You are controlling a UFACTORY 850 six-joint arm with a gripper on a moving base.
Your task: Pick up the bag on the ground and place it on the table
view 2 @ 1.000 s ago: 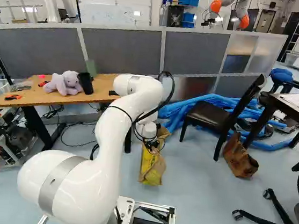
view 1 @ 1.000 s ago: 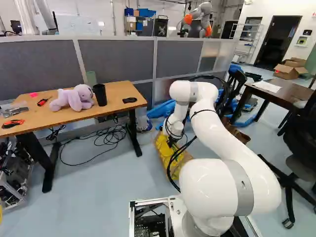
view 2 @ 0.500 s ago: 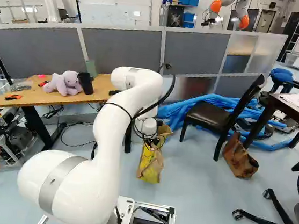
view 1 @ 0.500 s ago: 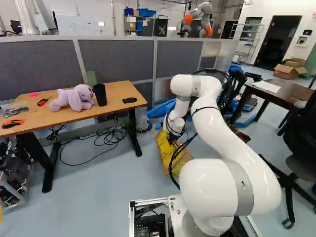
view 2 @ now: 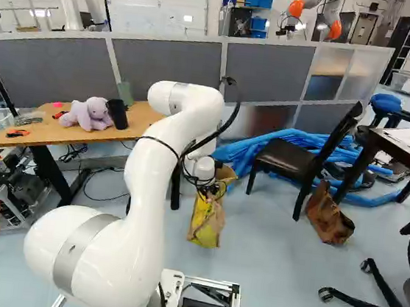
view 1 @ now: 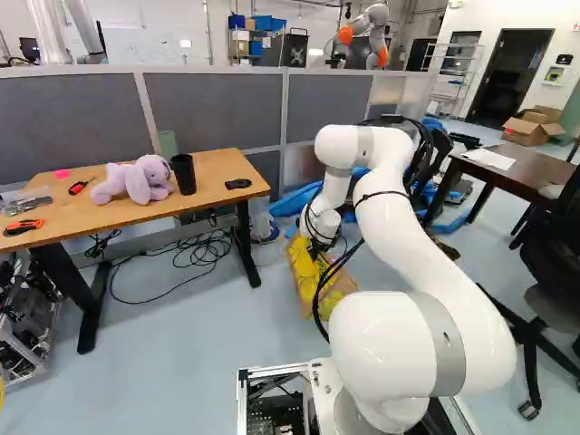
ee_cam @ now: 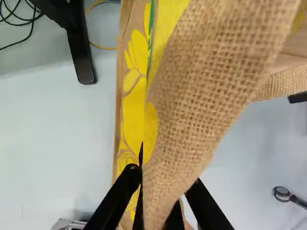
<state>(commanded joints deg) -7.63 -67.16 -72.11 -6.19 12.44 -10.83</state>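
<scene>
My end effector [ee_cam: 164, 176] is closed on the bag [view 2: 204, 224]: tan cloth is pinched btwn its two fingers. The fold hides the tips, so I can't tell just how thick the pinch is. The bag hangs down ahead of my arm [view 1: 412, 236], past the right end of the light wood surface [view 1: 118, 217] in the left base view. I can't tell if its low end is off the floor [view 1: 181, 317].

Main worry: the bag slips. The cloth is soft & I prob have only a bit of it, so a fast pull or a heavy load inside could drag it out. Next worry: I swing over too low. Then the bag bumps the surface's right edge or snags on the black leg [view 1: 246, 245], b/c it hangs so far under me. Also, my loose cables [view 1: 323, 294] could catch on the bag. And if it swings as I set it down, it could knock the black cup [view 1: 182, 174] or the toy bunny [view 1: 134, 179].

So I think I need to go up first, w/ the bag's low end well over the near right corner, then go across. The chair [view 2: 286, 160] is on the other side, so I'd keep away from it. Best spot is prob the open wood right of the cup, well in from the corner so it can't tip off.
</scene>
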